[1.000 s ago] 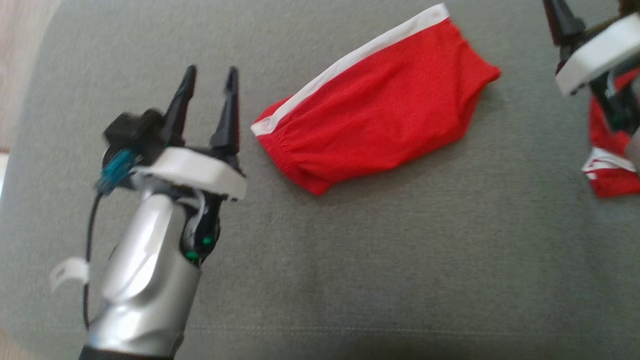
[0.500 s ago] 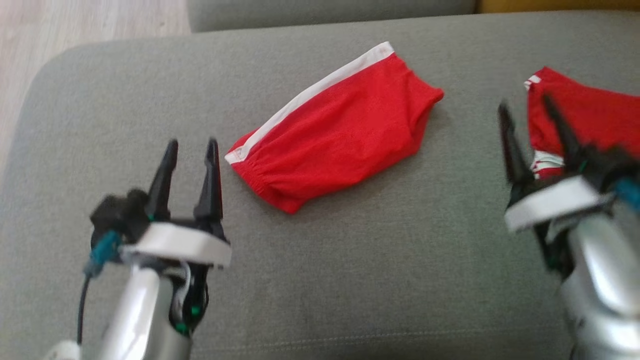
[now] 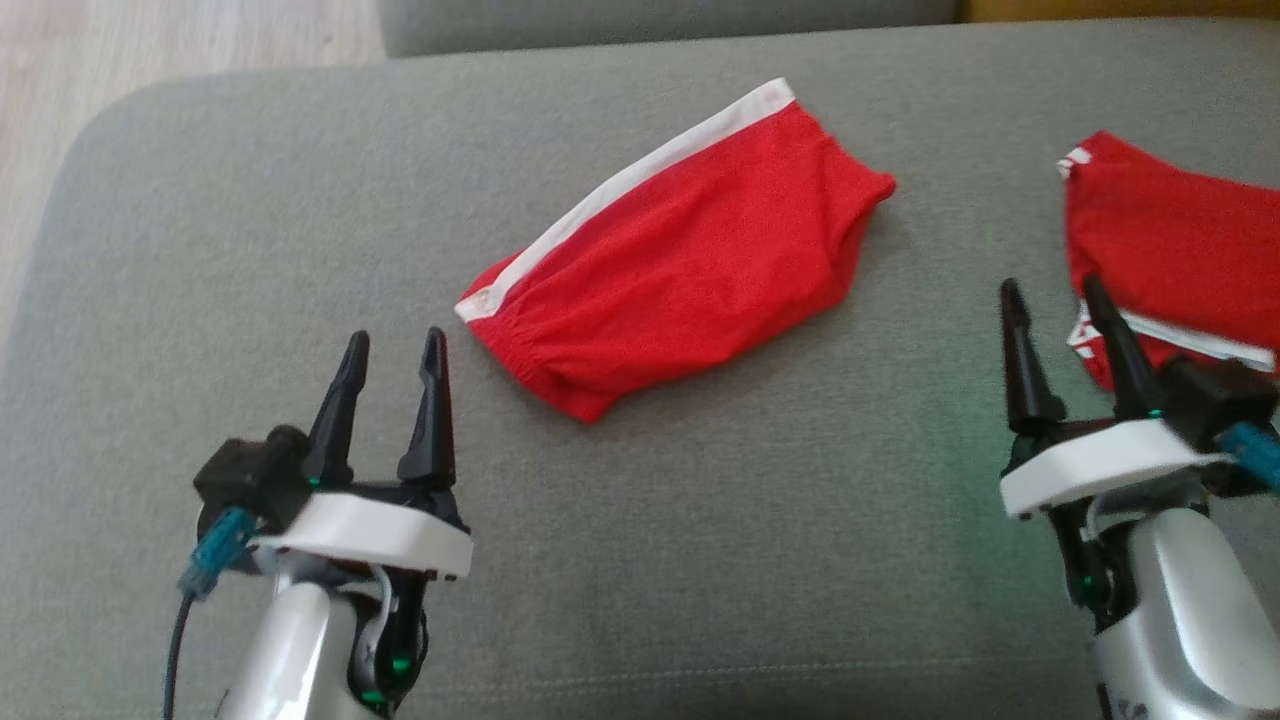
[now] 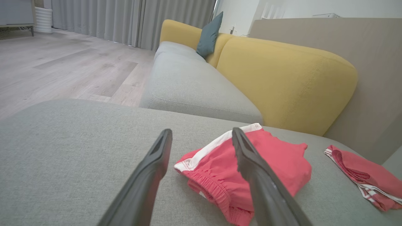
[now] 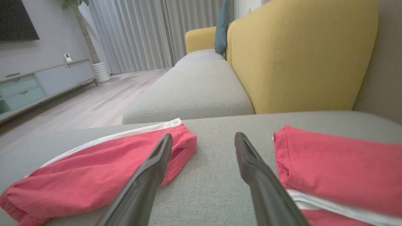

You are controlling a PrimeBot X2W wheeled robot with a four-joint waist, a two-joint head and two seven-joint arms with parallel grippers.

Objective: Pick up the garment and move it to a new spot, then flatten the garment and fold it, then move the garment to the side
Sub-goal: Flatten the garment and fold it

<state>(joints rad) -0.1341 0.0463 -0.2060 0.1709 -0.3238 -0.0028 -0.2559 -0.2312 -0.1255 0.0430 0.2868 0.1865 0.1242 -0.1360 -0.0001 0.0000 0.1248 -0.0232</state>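
A folded red garment (image 3: 680, 260) with a white stripe along one edge lies in the middle of the grey sofa cushion (image 3: 250, 230). In the left wrist view the garment (image 4: 276, 163) sits just beyond my fingers, and in the right wrist view the same garment (image 5: 94, 175) lies at the left. My left gripper (image 3: 395, 345) hovers open at the lower left, a short way from the garment's elastic end. My right gripper (image 3: 1050, 290) stands open at the lower right, empty, between that garment and a second red piece.
A second folded red garment (image 3: 1170, 240) with white trim lies at the cushion's right edge, close beside my right fingers. A yellow backrest (image 4: 282, 81) and another grey seat (image 4: 194, 88) stand behind. Wooden floor (image 3: 150, 40) runs past the cushion's left edge.
The head camera has shifted, so the whole scene sits differently. Both arms have drawn back toward the near edge, and the right gripper has come fully into view. Both stayed open.
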